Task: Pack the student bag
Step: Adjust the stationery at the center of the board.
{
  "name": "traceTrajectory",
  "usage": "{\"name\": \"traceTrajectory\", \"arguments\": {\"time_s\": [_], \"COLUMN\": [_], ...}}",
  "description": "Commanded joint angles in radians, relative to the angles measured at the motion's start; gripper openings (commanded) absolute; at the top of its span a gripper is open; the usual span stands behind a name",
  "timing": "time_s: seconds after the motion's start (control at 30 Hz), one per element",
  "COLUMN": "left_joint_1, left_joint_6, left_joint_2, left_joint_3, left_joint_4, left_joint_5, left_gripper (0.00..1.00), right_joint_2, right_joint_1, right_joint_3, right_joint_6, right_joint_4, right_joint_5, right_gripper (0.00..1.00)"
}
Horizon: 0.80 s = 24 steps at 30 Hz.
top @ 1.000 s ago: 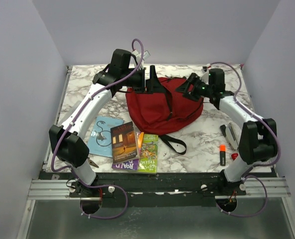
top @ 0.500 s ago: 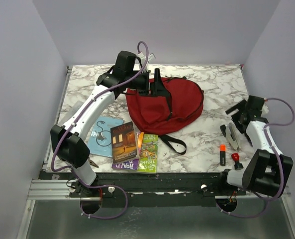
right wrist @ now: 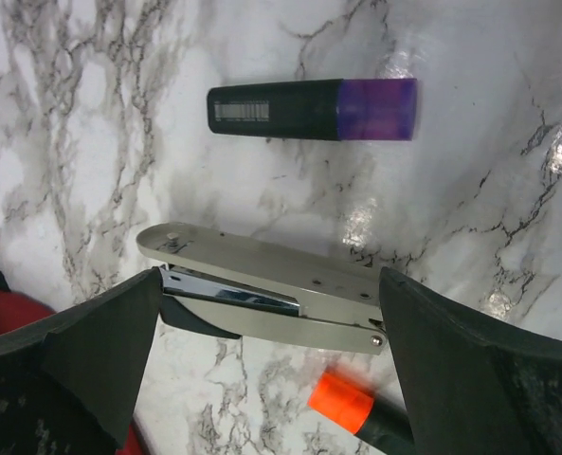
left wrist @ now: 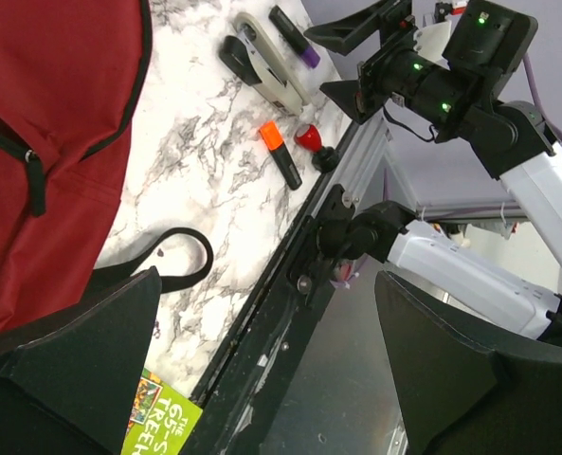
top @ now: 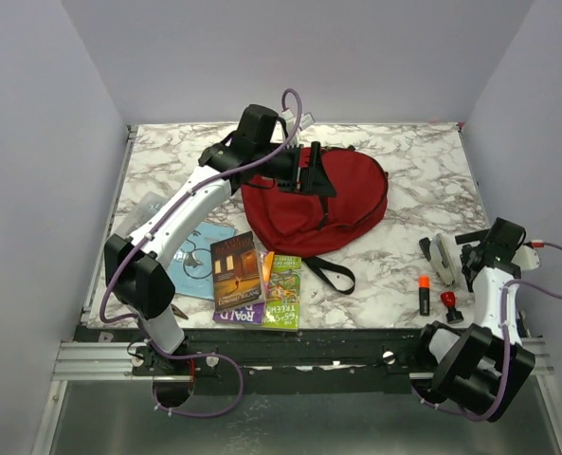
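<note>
**Both arms at the packing table.** We see the left gripper [top: 315, 176] with its fingers spread wide and nothing between them. It is poised over the upper left part of the student bag [top: 352, 204], and it does not touch the fabric. The bag lies flat at the centre rear of the marble table [top: 404, 152], with one black strap loop [top: 333, 275] trailing toward the near edge. The right gripper [right wrist: 271, 284] is likewise parted and holds nothing. It stands over a grey stapler [right wrist: 262, 301] near the table's right edge. Alongside the stapler, and apart from it, lies a purple-capped highlighter [right wrist: 314, 109]. An orange-capped highlighter [top: 424, 294] lies on the stapler's other side. Left of the strap, we note several books [top: 237, 268] fanned along the near edge.
</note>
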Motion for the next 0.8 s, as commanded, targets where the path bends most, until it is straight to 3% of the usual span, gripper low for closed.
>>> {"name": "traceTrajectory", "arguments": {"time_s": [0.0,0.23,0.37,0.6,0.7,0.77], "left_joint_1": [-0.025,-0.027,-0.027,-0.027,-0.026,-0.027], "left_joint_6": [0.009,0.008,0.005,0.005,0.011,0.014], "left_joint_2": [0.005,-0.002,-0.004,-0.011,-0.011,-0.013], "left_joint_3": [-0.011,-0.008,-0.006,-0.005,-0.006,-0.006], "left_joint_4": [0.016,0.016,0.016,0.016,0.016,0.016], "left_joint_5": [0.022,0.029,0.038,0.036,0.034,0.032], "left_gripper": [0.96,0.97,0.96,0.96,0.97,0.96], "right_joint_2": [0.01,0.099,0.133,0.226,0.225,0.225], "right_joint_1": [-0.019,-0.02,-0.021,0.021,0.113,0.192], "right_joint_3": [-0.028,-0.047,-0.069,-0.032,-0.001,0.043], "right_joint_6": [0.015,-0.032,-0.113,-0.15,-0.133,-0.143], "right_joint_4": [0.001,0.055,0.154,0.159,0.155,0.118], "right_joint_5": [-0.005,-0.14,-0.293,-0.52,-0.522,-0.422], "right_gripper": [1.0,1.0,1.0,0.96,0.94,0.94]}}
